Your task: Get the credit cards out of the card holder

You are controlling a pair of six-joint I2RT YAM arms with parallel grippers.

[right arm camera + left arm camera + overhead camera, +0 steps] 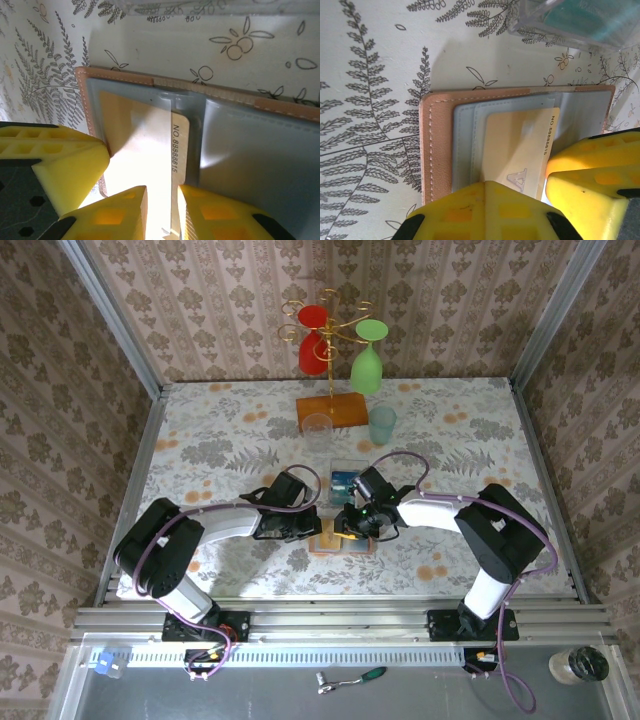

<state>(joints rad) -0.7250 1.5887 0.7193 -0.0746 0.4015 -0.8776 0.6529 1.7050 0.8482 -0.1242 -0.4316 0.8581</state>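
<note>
The card holder (pixel 340 544) lies open on the table between both arms, salmon-brown (pixel 437 145) with blue-grey pockets (pixel 260 150). A tan-orange credit card (pixel 515 145) marked with a number sits partly out of the left pocket (pixel 145 140). My left gripper (pixel 318 529) is shut, its yellow tips (pixel 495 189) together and resting on that pocket and card. My right gripper (pixel 352 529) stands at the wallet's middle with a narrow gap (pixel 162 210) between its fingertips. The card's numbered edge runs into that gap.
A clear plastic box (pixel 345 480) holding blue and teal cards (pixel 575 20) stands just behind the wallet. Farther back is an orange rack base (pixel 332 410) with a red glass (pixel 313 340) and a green glass (pixel 366 365), plus a clear glass (pixel 318 430) and a teal cup (pixel 382 425).
</note>
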